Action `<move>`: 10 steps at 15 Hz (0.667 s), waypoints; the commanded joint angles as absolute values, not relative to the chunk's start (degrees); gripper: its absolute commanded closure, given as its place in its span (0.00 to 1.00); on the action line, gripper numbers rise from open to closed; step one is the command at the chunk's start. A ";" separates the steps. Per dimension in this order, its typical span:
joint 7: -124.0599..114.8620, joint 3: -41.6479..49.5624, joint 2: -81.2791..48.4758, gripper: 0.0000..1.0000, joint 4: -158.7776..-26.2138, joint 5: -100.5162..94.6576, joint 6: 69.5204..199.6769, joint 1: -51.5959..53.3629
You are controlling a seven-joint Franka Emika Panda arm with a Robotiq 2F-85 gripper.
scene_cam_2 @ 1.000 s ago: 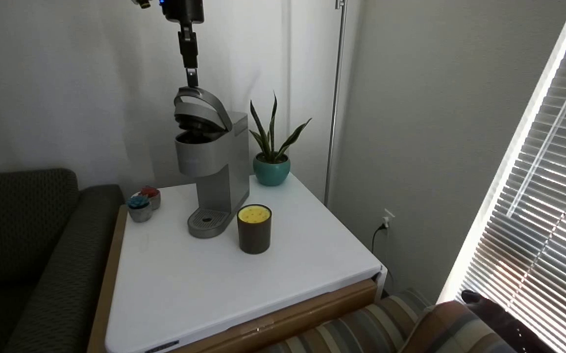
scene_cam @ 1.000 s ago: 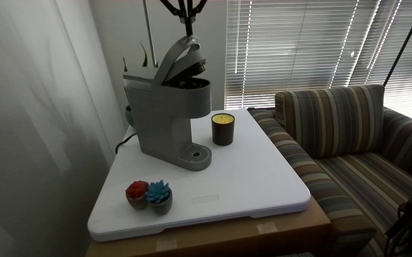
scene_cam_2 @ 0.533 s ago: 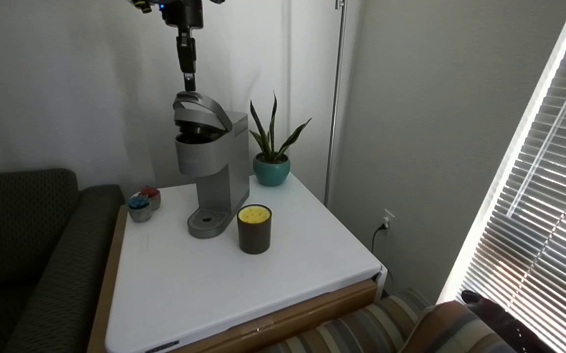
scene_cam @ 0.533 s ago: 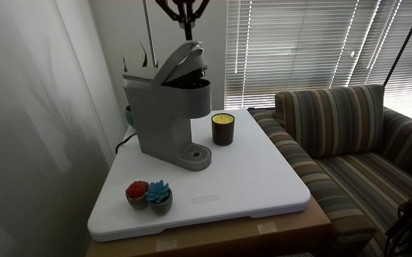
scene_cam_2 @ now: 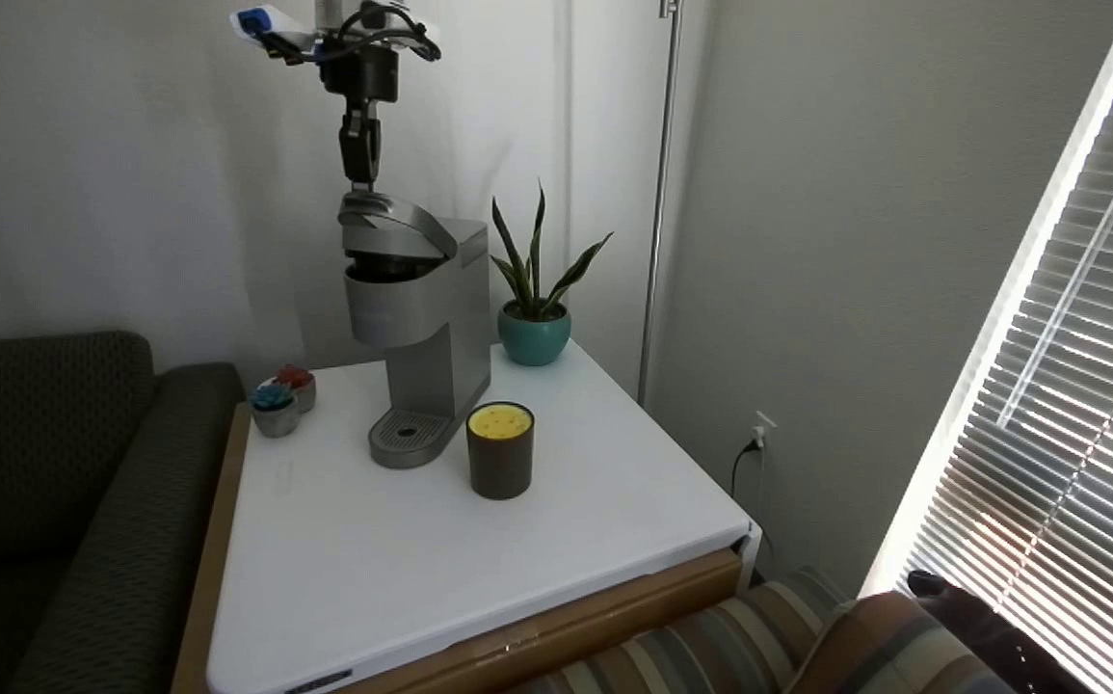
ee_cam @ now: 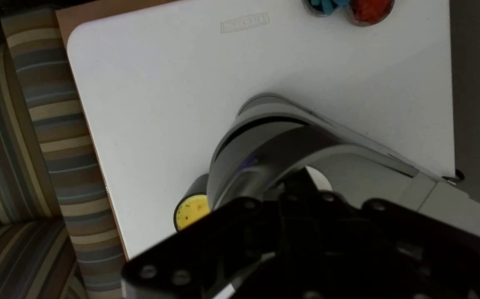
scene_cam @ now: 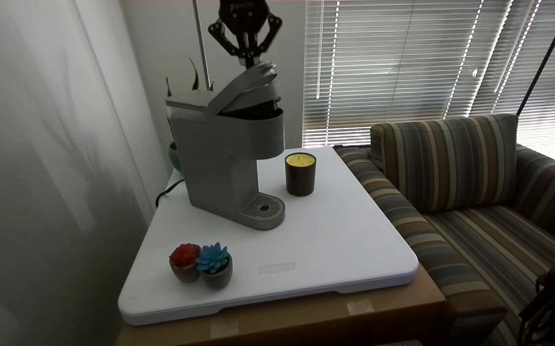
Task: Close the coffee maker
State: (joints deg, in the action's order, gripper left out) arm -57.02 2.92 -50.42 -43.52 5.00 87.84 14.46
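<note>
Coffee maker (scene_cam: 224, 156), lid (scene_cam: 253, 95) ajar, yellow-filled jar (scene_cam_2: 500, 458)

End effector (scene_cam_2: 362, 186) points downward, tip at the partly raised lid (scene_cam_2: 384, 241) of the coffee maker (scene_cam_2: 416, 323). Dark jar (scene_cam_2: 500, 465) stands upright on the worktop (scene_cam_2: 402, 569).

Gap between coffee maker (scene_cam: 219, 158) and succulents (scene_cam: 207, 263); candle (scene_cam: 300, 174) obstructs opposite side

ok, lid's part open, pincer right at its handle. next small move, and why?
I'd probably press the shut pincer gently down. It stands at the top of the tilted lid, and in both exterior views a dark gap shows between lid and the body of the coffee maker, so a light push should likely lower it.
</note>
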 commanded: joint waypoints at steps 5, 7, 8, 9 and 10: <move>-58.72 2.61 -48.73 1.00 -47.89 6.88 88.86 13.85; -58.89 2.65 -48.65 1.00 -48.21 6.86 88.91 13.89; -58.99 2.64 -48.64 1.00 -48.34 6.88 88.88 13.90; -59.10 2.64 -48.61 1.00 -48.56 6.89 88.93 13.92; -59.28 2.63 -48.54 1.00 -48.88 6.95 89.18 13.94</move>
State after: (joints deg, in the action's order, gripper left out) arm -58.63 2.92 -50.41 -45.39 5.84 87.85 14.43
